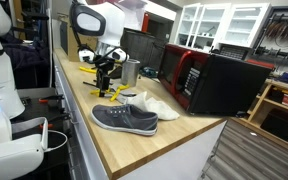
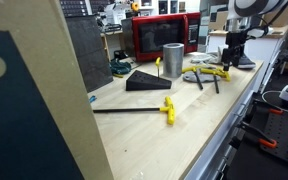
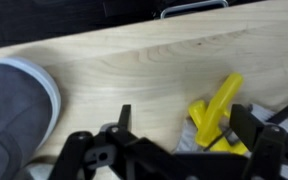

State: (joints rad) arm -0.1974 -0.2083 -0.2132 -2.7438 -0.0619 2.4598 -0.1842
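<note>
My gripper (image 3: 185, 117) stands open just above the wooden counter (image 3: 134, 60). Its dark fingers (image 3: 125, 115) straddle a cluster of yellow-handled tools (image 3: 216, 112), which lie toward the right finger, and nothing is gripped. In both exterior views the gripper (image 1: 106, 70) (image 2: 234, 46) hangs over these yellow tools (image 1: 92, 72) (image 2: 206, 73). A grey shoe with a white sole (image 3: 14, 110) (image 1: 124, 119) lies close beside it. Whether the fingers touch the tools cannot be told.
A metal cup (image 1: 131, 72) (image 2: 172, 60) and a red microwave (image 1: 189, 78) (image 2: 162, 35) stand behind the tools. A white cloth (image 1: 152, 103) lies by the grey shoe. A black wedge (image 2: 144, 80) and a yellow T-handled rod (image 2: 167, 107) lie further along the counter.
</note>
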